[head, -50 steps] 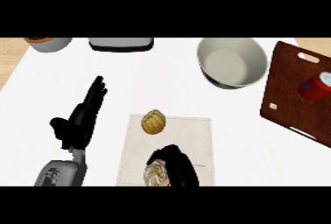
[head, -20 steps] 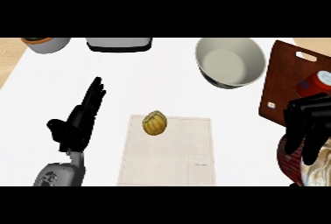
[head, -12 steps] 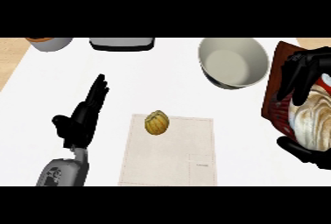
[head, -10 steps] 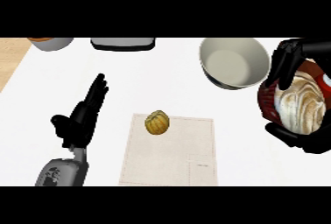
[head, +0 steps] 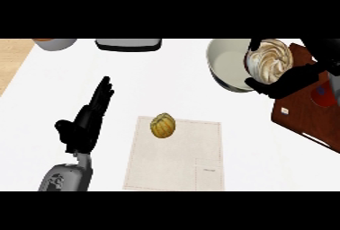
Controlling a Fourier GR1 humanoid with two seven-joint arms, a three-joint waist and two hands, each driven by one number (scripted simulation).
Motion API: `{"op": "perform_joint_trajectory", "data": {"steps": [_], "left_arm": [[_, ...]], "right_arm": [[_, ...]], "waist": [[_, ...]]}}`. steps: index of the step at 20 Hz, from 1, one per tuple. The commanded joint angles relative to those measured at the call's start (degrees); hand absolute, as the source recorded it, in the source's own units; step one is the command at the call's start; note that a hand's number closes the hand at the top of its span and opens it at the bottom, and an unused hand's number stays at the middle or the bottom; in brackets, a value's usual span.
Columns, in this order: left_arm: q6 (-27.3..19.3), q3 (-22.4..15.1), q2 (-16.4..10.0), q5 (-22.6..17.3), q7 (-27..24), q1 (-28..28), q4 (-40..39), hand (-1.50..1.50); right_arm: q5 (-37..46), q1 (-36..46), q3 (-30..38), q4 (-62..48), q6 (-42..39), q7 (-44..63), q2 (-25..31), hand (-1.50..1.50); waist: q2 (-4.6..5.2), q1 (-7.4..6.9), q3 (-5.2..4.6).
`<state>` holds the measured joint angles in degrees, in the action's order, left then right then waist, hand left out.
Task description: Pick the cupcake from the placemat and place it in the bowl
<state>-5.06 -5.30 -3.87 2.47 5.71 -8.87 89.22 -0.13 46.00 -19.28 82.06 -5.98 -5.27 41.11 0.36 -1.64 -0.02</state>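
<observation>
At left we see the left robot hand [head: 88, 122] resting open on the table [head: 192, 92], fingers straight and together. Right of it, a small yellow squash [head: 163, 125] sits on the placemat's [head: 176, 157] upper left corner, well apart from the bowl [head: 225, 63]. At far right, the right robot hand [head: 282, 83] overlaps the bowl's right rim; it is closed on the cupcake.

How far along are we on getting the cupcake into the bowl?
Most is done: the cupcake has been picked from the placemat, but is not yet in the bowl. In hand: the cupcake; the right hand holds it up at the bowl's right side, and the left hand rests open at the left. Left: place.
</observation>
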Motion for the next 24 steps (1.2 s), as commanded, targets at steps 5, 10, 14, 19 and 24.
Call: {"op": "perform_joint_trajectory", "data": {"steps": [5, 10, 14, 19, 24], "left_arm": [[1.30, 1.04, -0.51, -0.82, 0.12, -0.75, -0.22, 0.00], [0.92, 0.73, -0.12, -0.27, -0.98, 1.56, 0.95, 0.00], [1.42, 0.66, 0.09, -0.13, -1.45, -0.70, -1.17, 0.00], [1.11, -0.28, 1.04, 0.02, -0.05, -1.62, -0.28, 0.00], [1.20, -0.71, 0.96, 0.69, -1.51, -0.47, 0.01, 0.00]], "right_arm": [[12.68, 5.49, -0.77, -25.49, 5.59, -12.09, -10.35, 1.50], [17.07, 12.31, 1.89, -42.41, 7.00, -21.08, -12.29, 1.50], [20.49, 14.90, 1.72, -54.39, 10.39, -25.43, -15.08, 1.50], [18.30, 15.51, 2.65, -63.34, -0.18, -28.42, -14.06, -1.50], [17.44, 15.35, 3.80, -67.36, -6.01, -37.71, -15.88, -1.50]], "waist": [[0.20, -0.08, 0.03], [0.20, -0.44, 0.04], [0.58, -1.02, 0.06], [1.25, -2.31, 0.13], [0.99, -1.89, 0.15]]}}
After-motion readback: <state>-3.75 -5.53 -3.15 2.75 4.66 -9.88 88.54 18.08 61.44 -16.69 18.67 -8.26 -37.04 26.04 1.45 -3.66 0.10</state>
